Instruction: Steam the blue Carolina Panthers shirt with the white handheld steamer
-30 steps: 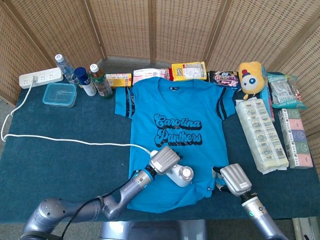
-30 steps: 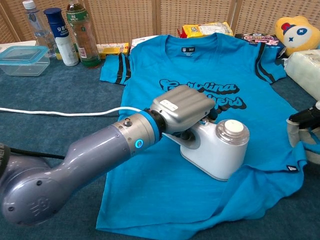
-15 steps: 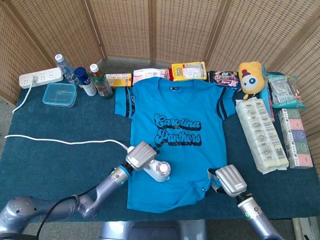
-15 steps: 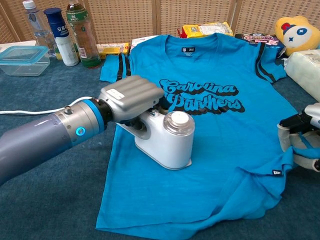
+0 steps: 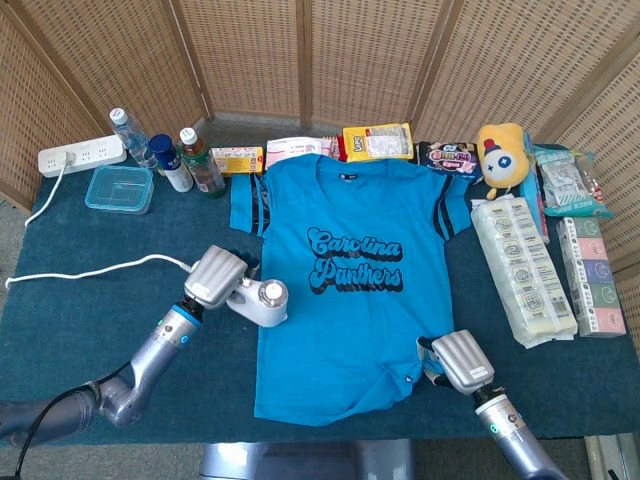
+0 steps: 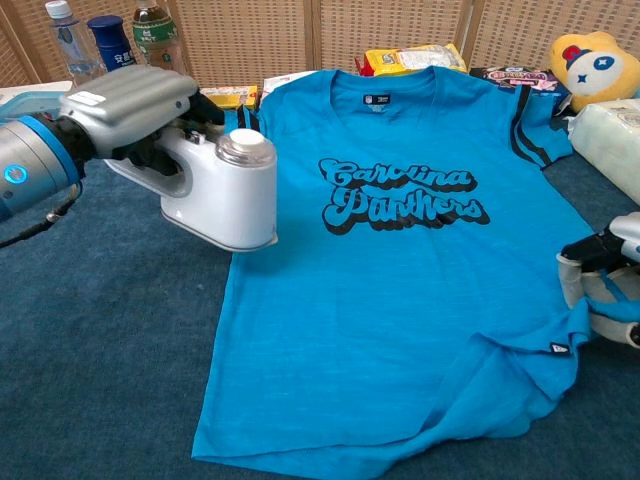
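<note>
1. The table [image 5: 60,330] has a dark blue-green cloth over it.
2. The blue shirt [image 5: 340,330] [image 6: 400,300] lies flat in the middle of the table, collar at the far side, its black lettering facing up. Its near right hem is bunched into folds.
3. The left hand [image 5: 215,277] [image 6: 125,105] grasps the white steamer [image 5: 258,299] [image 6: 225,190] by its handle, at the shirt's left edge, partly over the bare cloth.
4. The right hand [image 5: 462,362] [image 6: 600,285] is at the shirt's near right corner, its fingers pinching the bunched hem.
5. A white cord [image 5: 90,272] runs left from the steamer toward the power strip [image 5: 80,156] at the far left.
6. Bottles [image 5: 170,160] and a clear box [image 5: 119,189] stand near the strip.
7. Snack packs [image 5: 378,141] line the far edge, and a yellow plush toy [image 5: 502,155] sits at the far right.
</note>
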